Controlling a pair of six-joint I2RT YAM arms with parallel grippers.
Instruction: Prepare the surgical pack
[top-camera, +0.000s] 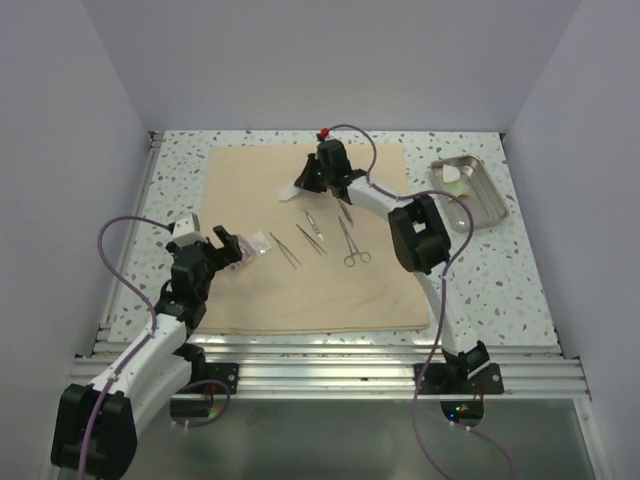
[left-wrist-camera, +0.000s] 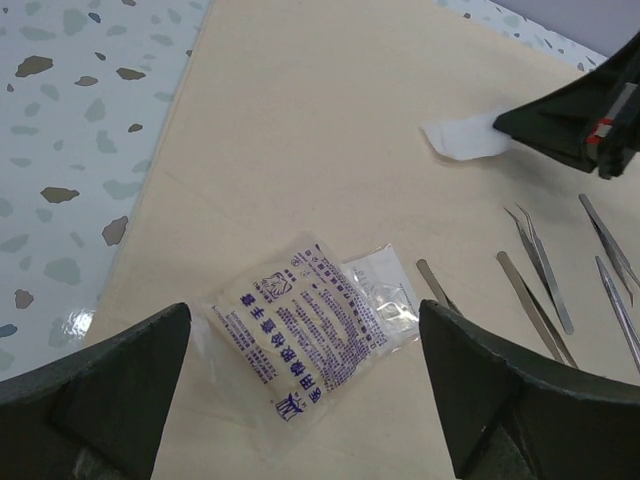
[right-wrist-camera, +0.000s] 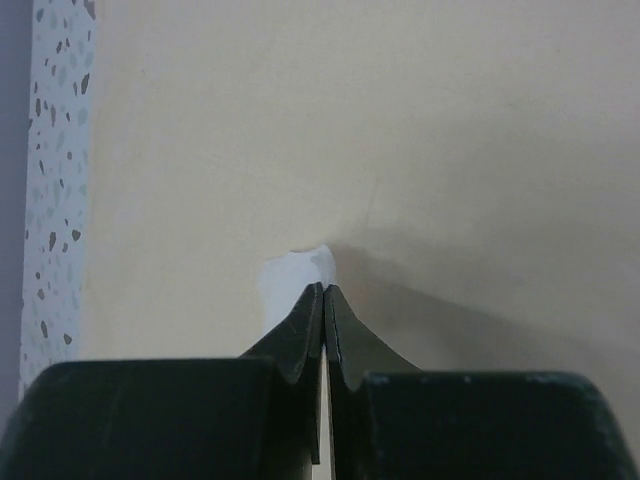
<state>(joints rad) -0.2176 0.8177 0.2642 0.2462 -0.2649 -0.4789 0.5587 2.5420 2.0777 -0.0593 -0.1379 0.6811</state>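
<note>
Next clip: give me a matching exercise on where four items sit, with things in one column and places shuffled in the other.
Things:
1 steel tray
2 printed packet
3 white pad
4 ring-handled forceps

Places:
A pinched in the shut right gripper
B on the speckled table, right of the cloth
C on the cloth among the tweezers
D on the cloth in front of the open left gripper

Pairs: 1-B, 2-D, 3-A, 4-C

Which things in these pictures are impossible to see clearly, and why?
- Right wrist view: the small white flat piece is mostly hidden behind the shut right hand; its kind is unclear.
- Top view: what lies in the rectangular steel tray is too small to tell.
- Left wrist view: the thin steel instruments are cut off by the edge and the open left hand.
</note>
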